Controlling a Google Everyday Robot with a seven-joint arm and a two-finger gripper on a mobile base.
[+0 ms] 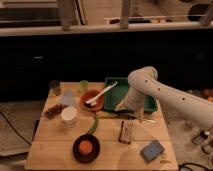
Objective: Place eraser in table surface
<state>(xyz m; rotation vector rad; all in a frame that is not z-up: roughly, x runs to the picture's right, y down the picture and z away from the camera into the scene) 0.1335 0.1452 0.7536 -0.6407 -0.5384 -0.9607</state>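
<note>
1. The eraser (126, 132) lies flat on the desk (52, 142), a dark oblong block with a paler face, its long side running roughly front to back, right of the middle of the pale planks.
2. The gripper (131, 111) hangs just behind the eraser, well above the wood and in front of the green tray (150, 102); from where I stand I cannot tell how the jaws are set, and nothing can be made out between them.
3. The white arm (165, 97) comes in from the right, bends at a rounded elbow over the tray, then drops down to the gripper.
4. A grey-blue pad (152, 150) sits near the front right corner, close to the desk's edge and a little apart from the eraser.
5. A dark bowl (86, 148) holding something orange rests near the front edge, left of the eraser with bare wood between them.
6. An orange bowl (92, 100) with a white utensil (102, 93) leaning across it stands toward the back, just left of the tray.
7. A white cup (69, 115) stands on the left half, with a dark cup (55, 87) at the back left corner.
8. The widest open stretch of planks is the front left, between the dark bowl and the left edge.
</note>
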